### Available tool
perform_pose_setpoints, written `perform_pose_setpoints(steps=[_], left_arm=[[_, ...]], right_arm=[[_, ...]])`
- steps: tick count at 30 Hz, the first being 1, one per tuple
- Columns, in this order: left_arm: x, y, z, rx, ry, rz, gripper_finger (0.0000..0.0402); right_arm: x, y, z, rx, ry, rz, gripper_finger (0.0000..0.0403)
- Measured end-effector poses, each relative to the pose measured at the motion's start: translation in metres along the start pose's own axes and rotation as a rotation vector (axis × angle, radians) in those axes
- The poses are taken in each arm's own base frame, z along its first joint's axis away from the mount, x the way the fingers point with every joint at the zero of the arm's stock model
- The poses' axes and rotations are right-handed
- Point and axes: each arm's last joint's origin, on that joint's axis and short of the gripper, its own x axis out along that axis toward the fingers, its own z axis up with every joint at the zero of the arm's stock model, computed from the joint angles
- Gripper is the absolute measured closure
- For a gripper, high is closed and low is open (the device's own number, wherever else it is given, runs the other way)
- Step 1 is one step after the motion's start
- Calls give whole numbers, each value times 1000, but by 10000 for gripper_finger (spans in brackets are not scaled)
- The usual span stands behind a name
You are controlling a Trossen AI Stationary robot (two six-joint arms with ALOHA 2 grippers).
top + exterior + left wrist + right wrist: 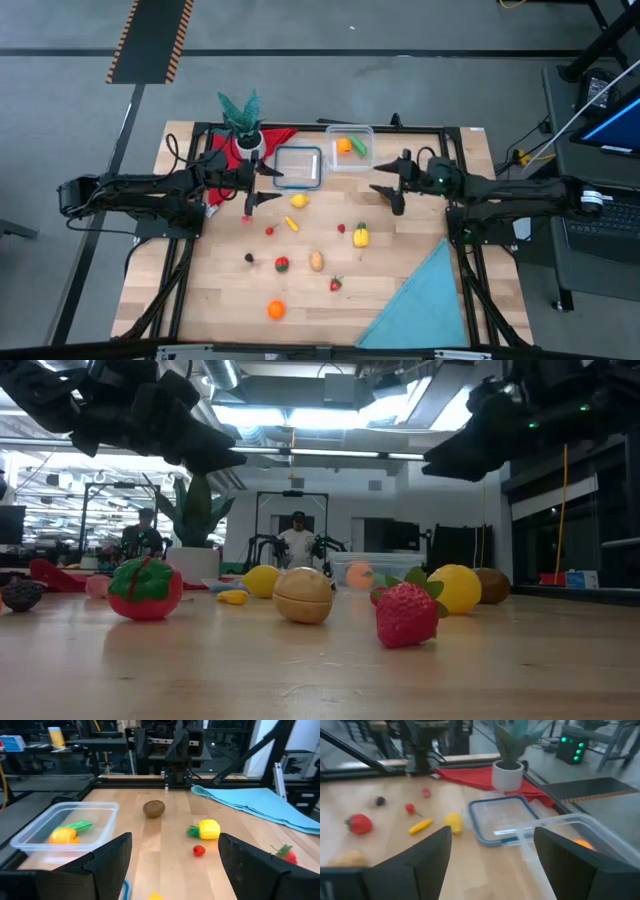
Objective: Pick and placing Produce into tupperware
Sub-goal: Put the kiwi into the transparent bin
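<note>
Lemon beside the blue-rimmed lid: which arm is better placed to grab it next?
Probably left. Its open tool hangs right beside the lemon; the right tool, also open, sits farther off, nearer the tupperware.

My wooden table (420, 255) carries scattered toy produce (316, 261), the clear tub (349, 147), a blue-rimmed lid (297, 167), red cloth (222, 150), potted plant (242, 120) and blue cloth (425, 300).

No readable text or labels, as far as visible.

red cloth (278, 137), teal cloth (425, 300)
</note>
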Motion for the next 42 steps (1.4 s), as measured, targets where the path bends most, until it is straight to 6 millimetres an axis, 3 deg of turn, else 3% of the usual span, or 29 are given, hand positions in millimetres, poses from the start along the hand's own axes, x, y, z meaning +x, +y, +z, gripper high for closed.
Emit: perform_pose_setpoints(steps=[8, 17, 33, 42], left_arm=[[2, -5, 0, 4, 1, -29, 113], [2, -5, 0, 3, 2, -28, 113], [2, -4, -2, -2, 21, 3, 113], [1, -2, -5, -10, 57, 77, 113]], right_arm=[[-7, 6, -15, 6, 34, 31, 119], [-8, 5, -23, 128, 167, -8, 119], [-23, 2, 21, 335, 539, -182, 119], [-9, 2, 38, 404, 719, -249, 119]])
